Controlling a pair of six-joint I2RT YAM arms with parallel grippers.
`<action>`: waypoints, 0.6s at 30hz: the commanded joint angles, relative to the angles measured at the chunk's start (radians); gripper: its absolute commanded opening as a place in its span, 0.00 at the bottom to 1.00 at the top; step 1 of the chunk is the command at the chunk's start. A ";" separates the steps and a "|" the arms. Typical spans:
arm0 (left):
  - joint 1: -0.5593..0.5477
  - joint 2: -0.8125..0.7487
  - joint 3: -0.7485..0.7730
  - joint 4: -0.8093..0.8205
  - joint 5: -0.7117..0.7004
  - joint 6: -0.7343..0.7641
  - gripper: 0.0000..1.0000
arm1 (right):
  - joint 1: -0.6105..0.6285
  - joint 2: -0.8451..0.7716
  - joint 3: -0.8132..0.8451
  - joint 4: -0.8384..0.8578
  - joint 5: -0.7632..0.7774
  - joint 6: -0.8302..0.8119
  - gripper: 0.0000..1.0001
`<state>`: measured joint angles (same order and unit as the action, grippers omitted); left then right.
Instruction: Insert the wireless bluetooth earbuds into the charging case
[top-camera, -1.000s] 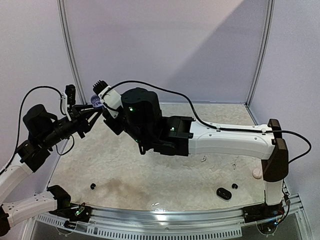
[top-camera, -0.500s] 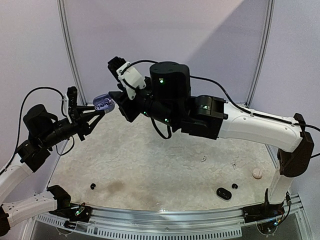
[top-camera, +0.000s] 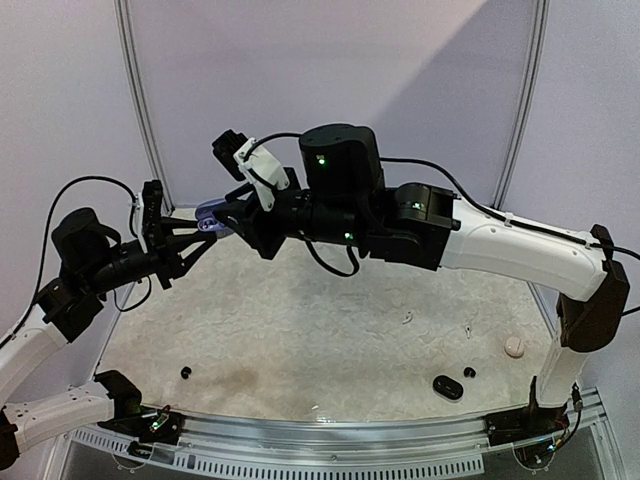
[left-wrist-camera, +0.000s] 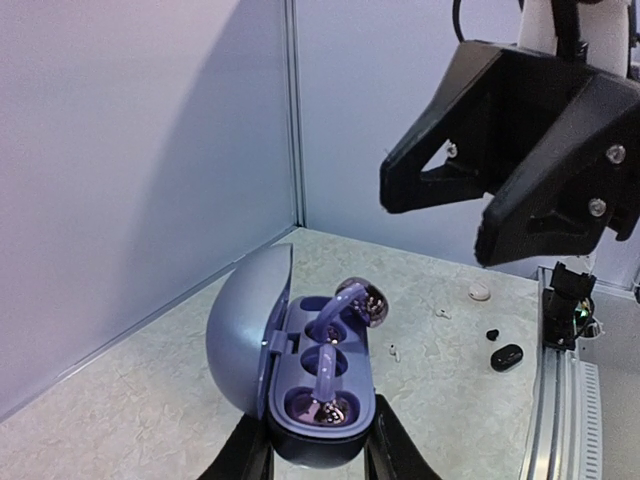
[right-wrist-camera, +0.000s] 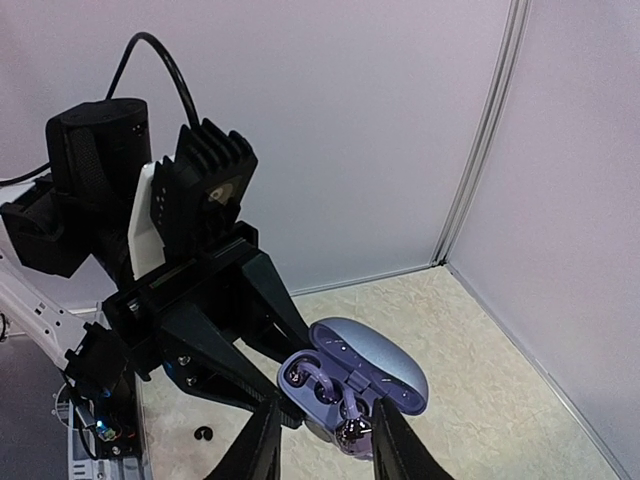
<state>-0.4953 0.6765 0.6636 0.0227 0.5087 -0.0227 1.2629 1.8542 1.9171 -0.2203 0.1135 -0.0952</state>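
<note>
Above the speckled tabletop, an open lilac charging case was gripped by the left end effector, one purple earbud seated, a second earbud judged only half-seated below the parted, empty right end effector.

A pale, mottled surface is bounded at its near edge by a slotted metal rail. Just behind the left half of the rail, a brownish stain is seen on the surface. Well behind the rail, lilac wall panels are joined by upright metal posts.
</note>
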 joint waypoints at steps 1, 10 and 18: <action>-0.011 0.015 0.032 -0.010 0.041 -0.019 0.00 | 0.001 0.007 -0.011 -0.028 -0.009 0.013 0.32; -0.011 0.020 0.037 -0.012 0.060 -0.058 0.00 | 0.000 0.010 -0.022 -0.066 0.065 0.000 0.35; -0.011 0.017 0.034 -0.017 0.067 -0.054 0.00 | -0.004 0.013 -0.036 -0.066 0.097 -0.003 0.29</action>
<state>-0.4953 0.6945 0.6743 0.0193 0.5648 -0.0731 1.2629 1.8545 1.8957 -0.2714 0.1764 -0.0952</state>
